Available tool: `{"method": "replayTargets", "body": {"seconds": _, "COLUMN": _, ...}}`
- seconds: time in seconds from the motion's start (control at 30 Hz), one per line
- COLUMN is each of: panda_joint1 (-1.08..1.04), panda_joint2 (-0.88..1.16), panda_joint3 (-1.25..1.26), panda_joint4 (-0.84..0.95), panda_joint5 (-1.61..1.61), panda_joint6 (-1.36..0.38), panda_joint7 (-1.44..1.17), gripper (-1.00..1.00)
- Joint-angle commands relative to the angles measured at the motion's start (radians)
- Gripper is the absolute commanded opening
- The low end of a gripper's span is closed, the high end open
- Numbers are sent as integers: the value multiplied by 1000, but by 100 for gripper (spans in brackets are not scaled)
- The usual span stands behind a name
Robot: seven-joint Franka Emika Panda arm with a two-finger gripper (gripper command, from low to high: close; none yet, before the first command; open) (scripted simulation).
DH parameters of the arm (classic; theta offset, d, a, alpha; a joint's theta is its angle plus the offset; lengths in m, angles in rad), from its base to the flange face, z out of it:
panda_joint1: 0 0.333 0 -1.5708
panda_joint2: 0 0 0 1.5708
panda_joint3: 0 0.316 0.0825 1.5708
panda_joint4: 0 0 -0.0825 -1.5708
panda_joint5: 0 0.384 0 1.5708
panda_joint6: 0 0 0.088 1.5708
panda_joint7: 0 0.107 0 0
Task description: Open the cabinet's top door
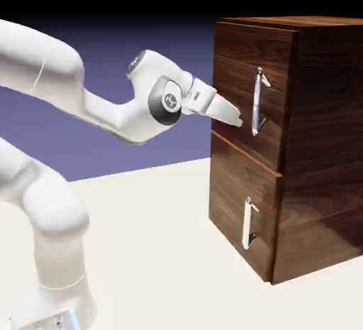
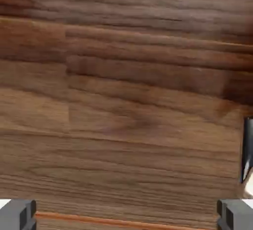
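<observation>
Here's the reach for the top door [image 1: 248, 84], shut on the cabinet's [image 1: 326, 144] upper half! The hand [image 2: 126, 215] stands wide open, holding nothing, its tips near the long silver handle [image 1: 257, 101]. Next, it likely needs lining up with that bar, then hooking or gripping it.

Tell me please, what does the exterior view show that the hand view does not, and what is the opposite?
Only the exterior view: the arm, the pale table, the blue-violet backdrop, and the top handle and lower handle at full length.

Only the hand view: the gap of the open gripper, its grey tips set wide apart.

Both: the gripper, the cabinet's dark wood grain and a metal handle, though the hand view catches only a piece at its right edge.
</observation>
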State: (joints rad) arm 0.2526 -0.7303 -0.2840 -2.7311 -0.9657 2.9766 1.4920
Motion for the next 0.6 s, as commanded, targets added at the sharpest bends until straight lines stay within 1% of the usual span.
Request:
{"method": "replayTargets", "body": {"seconds": 0.0, "panda_joint1": 11, "panda_joint2": -7, "panda_joint3": -13, "panda_joint4": 4, "panda_joint5": -44, "panda_joint6": -3, "panda_joint7": 34, "gripper": 100}}
{"method": "replayTargets", "body": {"seconds": 0.57, "panda_joint1": 195, "panda_joint2": -130, "panda_joint3": -230, "panda_joint4": 64, "panda_joint5": -783, "panda_joint6": -49, "panda_joint7": 609, "gripper": 100}}
